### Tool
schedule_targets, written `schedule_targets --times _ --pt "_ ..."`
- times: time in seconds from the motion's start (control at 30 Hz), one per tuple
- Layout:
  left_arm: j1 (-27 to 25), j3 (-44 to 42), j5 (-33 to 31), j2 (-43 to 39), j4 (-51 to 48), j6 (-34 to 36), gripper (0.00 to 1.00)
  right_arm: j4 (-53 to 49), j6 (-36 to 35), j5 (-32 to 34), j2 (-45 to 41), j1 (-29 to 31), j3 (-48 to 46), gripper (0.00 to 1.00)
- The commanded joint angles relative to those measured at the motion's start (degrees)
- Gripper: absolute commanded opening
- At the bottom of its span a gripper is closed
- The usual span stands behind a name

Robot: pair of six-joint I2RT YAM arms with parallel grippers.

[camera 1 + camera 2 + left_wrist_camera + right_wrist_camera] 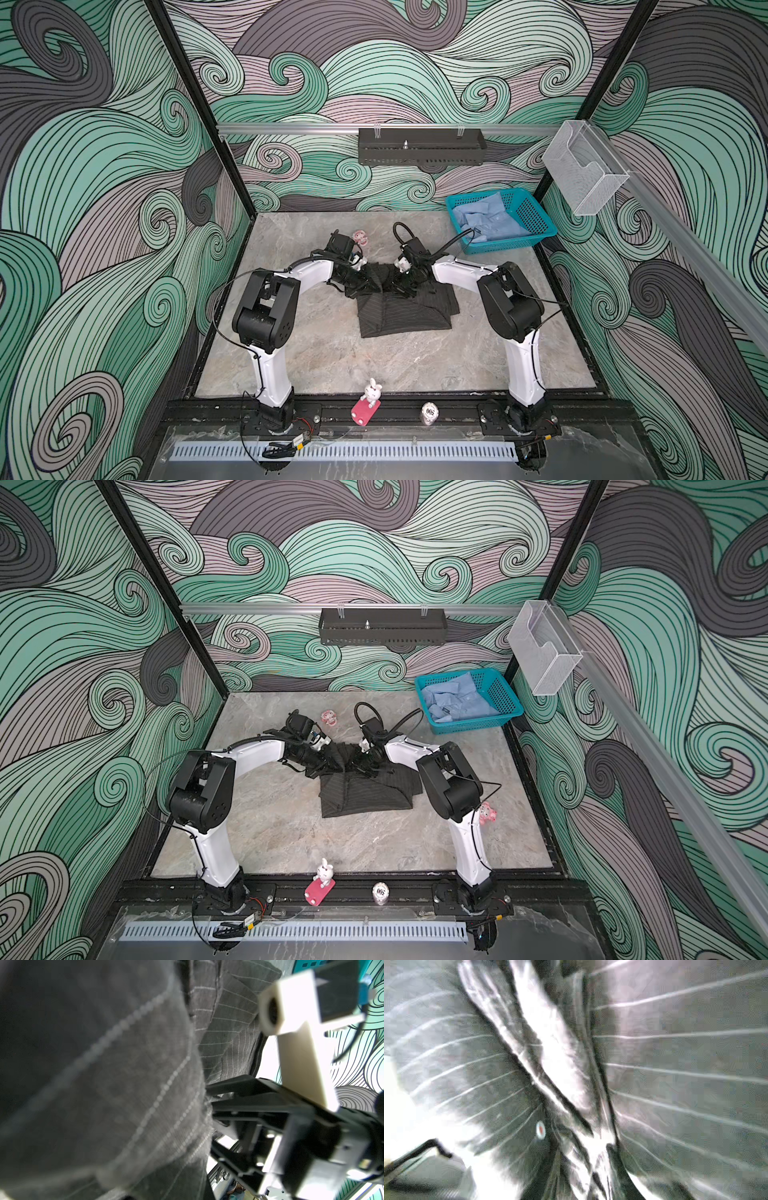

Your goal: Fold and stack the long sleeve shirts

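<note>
On the bench (332, 357) lay the charcoal pinstriped shirt (405, 313), its far edge grasped by the left gripper (370, 279) and the right gripper (404, 289); the light blue shirt (486, 222) sat in the teal basket (536, 220).

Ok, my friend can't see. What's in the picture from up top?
A dark striped shirt lies half folded on a grey table, its far edge bunched up between the robot's left gripper and right gripper. A blue shirt sits in a teal basket behind.
</note>
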Motion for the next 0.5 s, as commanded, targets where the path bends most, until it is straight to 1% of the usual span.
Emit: schedule_targets --times 0.0,0.13,0.23,0.3,0.33,0.4,0.47 --pt "0.40 -0.29 0.16 1.41 0.25 0.18 0.00 -1.07 0.00 2.01 -5.13 -2.18 -0.99 0.43" --pt "0.41 0.35 0.61 2.29 -0.78 1.05 0.00 -7.72 -3.36 3.94 -9.57 -5.34 -1.54 0.42" --pt "0.29 1.19 0.69 2.74 -2.06 1.85 0.00 -13.94 -7.96 7.04 -12.55 -9.04 -2.54 0.40" --pt "0.11 2.15 0.61 2.44 -3.63 2.80 0.00 -17.58 -10.89 9.45 -14.09 -11.90 -3.87 0.41" --pt "0.00 2.81 0.37 2.17 -4.47 3.30 0.00 -18.89 -12.09 10.23 -14.54 -13.18 -4.45 0.42" --pt "-0.50 4.80 -0.32 1.48 -7.24 4.83 0.00 -21.44 -14.48 13.08 -15.04 -15.75 -5.47 0.50" --pt "-0.98 6.77 -0.91 0.92 -9.76 6.12 0.00 -22.46 -15.99 13.76 -14.66 -18.05 -6.46 0.53"
